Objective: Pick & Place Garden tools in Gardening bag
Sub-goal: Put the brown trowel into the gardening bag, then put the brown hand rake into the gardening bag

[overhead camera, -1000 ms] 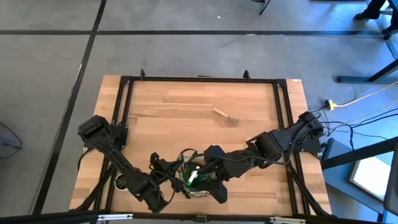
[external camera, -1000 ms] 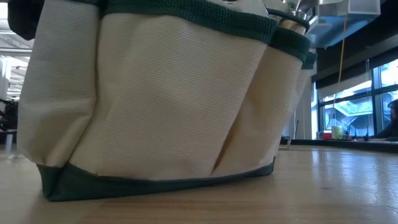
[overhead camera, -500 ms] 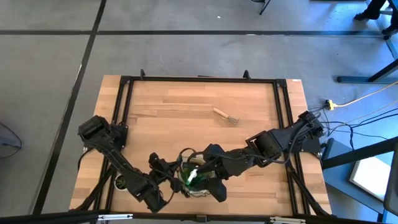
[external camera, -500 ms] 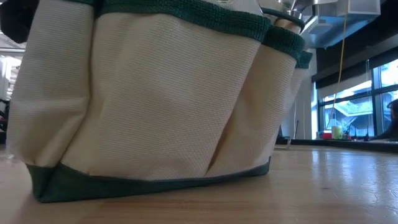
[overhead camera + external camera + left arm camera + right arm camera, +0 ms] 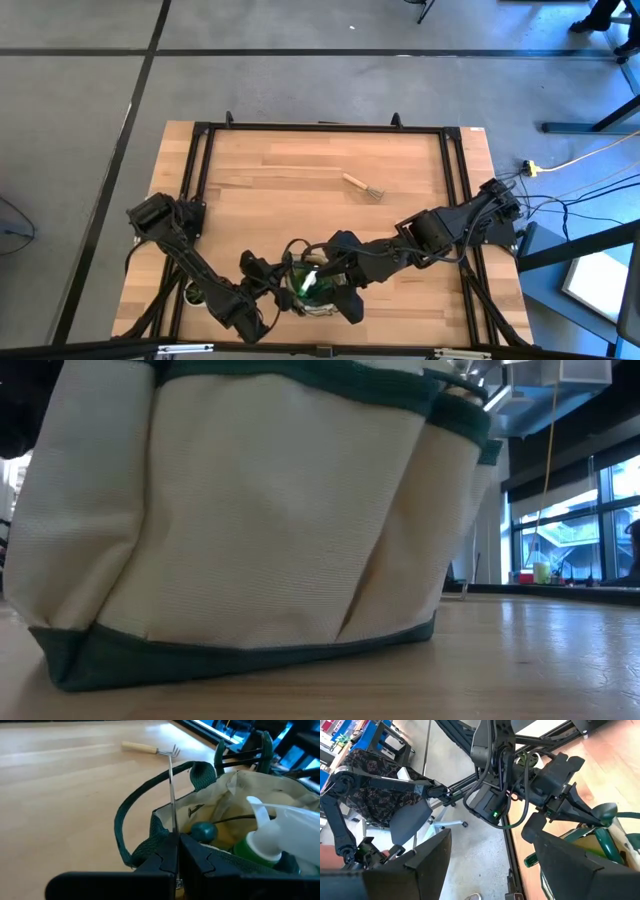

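The gardening bag (image 5: 318,292), khaki with green trim, stands at the table's near edge and fills the low view (image 5: 250,520). A green spray bottle with a white trigger (image 5: 265,835) stands inside it. My left gripper (image 5: 177,851) is shut at the bag's rim, left of the bag in the high view (image 5: 283,285). My right gripper (image 5: 490,870) is open over the bag's right side (image 5: 335,283) and holds nothing. A wooden-handled fork (image 5: 365,188) lies flat on the table, far of the bag, and shows in the left wrist view (image 5: 150,749). My left gripper pinches a tool's thin metal shaft between its two shut fingers, beside the loop handle (image 5: 122,820). The shaft rises from between the fingertips. The bag stands with its bottom on the table.
The wooden tabletop (image 5: 280,200) is bare between the bag and the fork. A black frame rail (image 5: 320,127) runs round the table. A small round thing (image 5: 191,293) lies under the left arm near the front left corner.
The bag has slid a little toward the table's left edge, its bottom staying on the wood, and its top has leaned slightly. My left gripper has come down a little.
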